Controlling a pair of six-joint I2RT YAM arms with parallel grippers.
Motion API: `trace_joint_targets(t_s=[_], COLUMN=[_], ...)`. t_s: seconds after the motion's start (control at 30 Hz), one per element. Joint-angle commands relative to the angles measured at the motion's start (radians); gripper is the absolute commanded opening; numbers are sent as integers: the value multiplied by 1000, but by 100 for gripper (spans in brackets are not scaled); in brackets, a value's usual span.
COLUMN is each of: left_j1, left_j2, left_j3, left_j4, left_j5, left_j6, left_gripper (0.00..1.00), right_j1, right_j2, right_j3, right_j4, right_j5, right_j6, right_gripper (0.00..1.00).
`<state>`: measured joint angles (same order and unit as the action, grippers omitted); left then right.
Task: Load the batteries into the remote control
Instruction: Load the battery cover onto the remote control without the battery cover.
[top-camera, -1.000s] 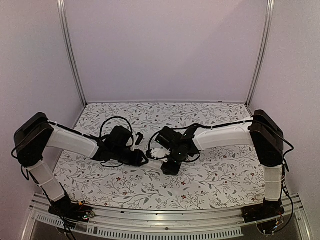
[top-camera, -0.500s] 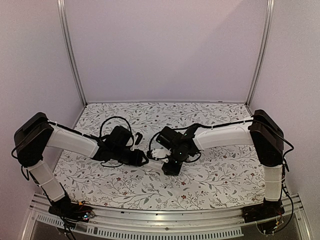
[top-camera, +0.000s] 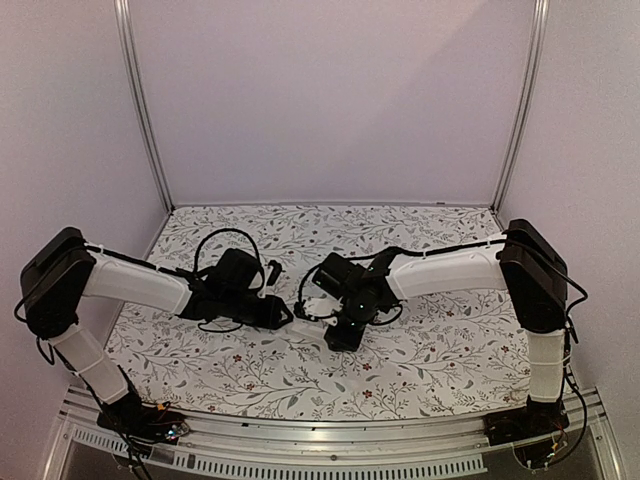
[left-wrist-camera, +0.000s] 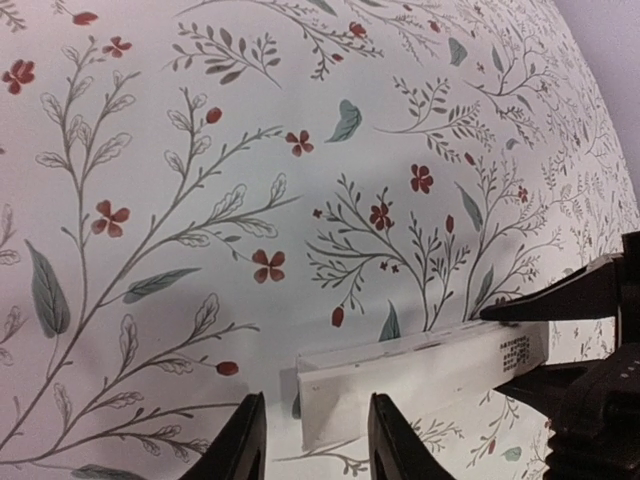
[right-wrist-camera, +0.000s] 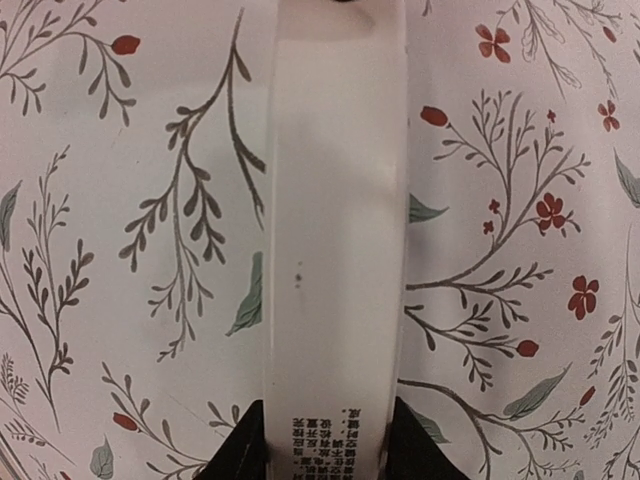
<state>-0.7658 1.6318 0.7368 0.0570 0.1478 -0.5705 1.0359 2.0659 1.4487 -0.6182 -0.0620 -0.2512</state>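
Observation:
The remote control (right-wrist-camera: 335, 200) is a long white bar with its printed back facing the camera, held just above the floral table. My right gripper (right-wrist-camera: 325, 410) is shut on its printed end, a finger on each long side. In the left wrist view the remote control (left-wrist-camera: 430, 370) runs in from the right, with the right gripper's fingers (left-wrist-camera: 560, 300) clamped on it. Its free end lies between the tips of my left gripper (left-wrist-camera: 316, 400), which is open with a gap at the left finger. From above, both grippers meet at the remote control (top-camera: 308, 328) mid-table. No batteries are in view.
The floral tablecloth (top-camera: 420, 350) covers the whole table. A metal rail (top-camera: 330, 455) runs along the near edge, and pale walls with two upright posts (top-camera: 140, 110) close in the back and sides.
The left arm's elbow has shifted a little to the left and its wrist has moved slightly by the remote's end. The right arm still holds the remote in the same place.

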Motion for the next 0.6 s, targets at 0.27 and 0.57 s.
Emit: trace_joint_targets(t_s=[0.27,0.57], left_j1=[-22,-45], left_j2=[43,71], left_j3=[18,41], left_j4=[-22,-37], left_j5=[8,-6], left_j6=[21,29], left_gripper=[30,24], right_j1=[-9,-12], right_j2=[-20,-19], right_j3=[-2,-10], right_j4=[-24,-23], right_j5=[-4,-7], right_j6=[-2,-3], right_gripper=[34,32])
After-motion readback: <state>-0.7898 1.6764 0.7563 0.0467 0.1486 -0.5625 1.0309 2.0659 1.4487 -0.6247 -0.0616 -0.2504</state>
